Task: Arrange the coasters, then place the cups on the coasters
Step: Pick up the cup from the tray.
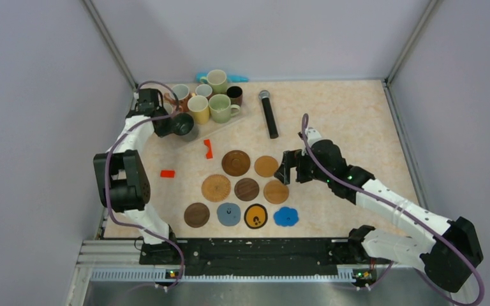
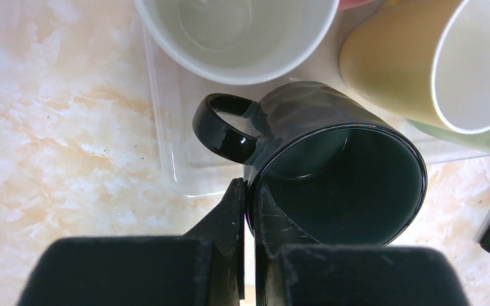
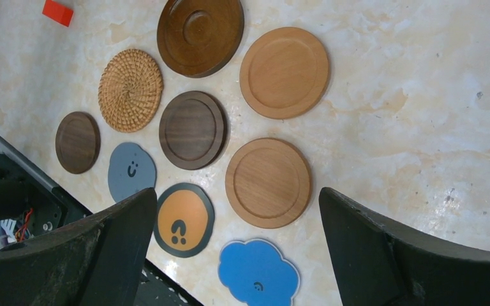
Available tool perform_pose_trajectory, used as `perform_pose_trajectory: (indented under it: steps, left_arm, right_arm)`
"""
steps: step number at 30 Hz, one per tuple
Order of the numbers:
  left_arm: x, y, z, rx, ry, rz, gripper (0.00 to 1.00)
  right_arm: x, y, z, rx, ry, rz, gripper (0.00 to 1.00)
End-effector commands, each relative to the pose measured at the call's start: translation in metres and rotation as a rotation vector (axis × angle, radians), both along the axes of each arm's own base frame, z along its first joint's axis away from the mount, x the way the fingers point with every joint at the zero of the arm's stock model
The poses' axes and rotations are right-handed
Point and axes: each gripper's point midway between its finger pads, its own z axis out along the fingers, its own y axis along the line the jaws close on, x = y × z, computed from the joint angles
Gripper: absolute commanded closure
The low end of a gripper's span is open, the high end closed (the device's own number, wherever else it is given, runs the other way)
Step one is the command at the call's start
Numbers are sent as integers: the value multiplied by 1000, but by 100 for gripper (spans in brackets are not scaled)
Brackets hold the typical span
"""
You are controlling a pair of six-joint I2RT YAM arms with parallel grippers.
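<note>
Left fingers (image 2: 236,207) pinch dark cup (image 2: 341,172); right fingers (image 3: 96,252) wide.

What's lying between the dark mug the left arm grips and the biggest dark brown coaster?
A small red-orange piece, clear of both the dark mug and the coaster. The top view shows it.

Round flat coasters (image 1: 247,189) lie clustered at the marbled surface's (image 1: 357,127) near middle, small red pieces (image 1: 208,148) to their left, a black microphone (image 1: 268,115) behind them, and handled ceramic mugs (image 1: 220,108) crowd a clear plastic tray (image 2: 172,140) in the far-left corner, a dark glazed mug (image 1: 183,124) nearest.
</note>
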Motion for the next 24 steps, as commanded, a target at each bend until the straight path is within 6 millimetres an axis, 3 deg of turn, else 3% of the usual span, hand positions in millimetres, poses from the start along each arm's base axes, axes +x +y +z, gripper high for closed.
perform_pose_trajectory:
  steps: [1, 9, 14, 18, 24]
  left_arm:
    - [13, -6, 67, 28, -160, -35, 100]
    - [-3, -16, 86, 80, -166, -71, 100]
    - [-15, -35, 96, 76, -168, -119, 100]
    - [-26, -78, 100, 84, -166, -218, 100]
    - [-44, -148, 89, 64, -115, -357, 100]
  right_arm:
    - [3, 0, 15, 36, -40, -14, 4]
    - [0, -2, 14, 30, -26, -16, 4]
    - [-2, -6, 18, 28, -35, -29, 4]
    - [-2, -13, 19, 16, -39, -58, 2]
    - [-5, -18, 19, 28, -35, -81, 1]
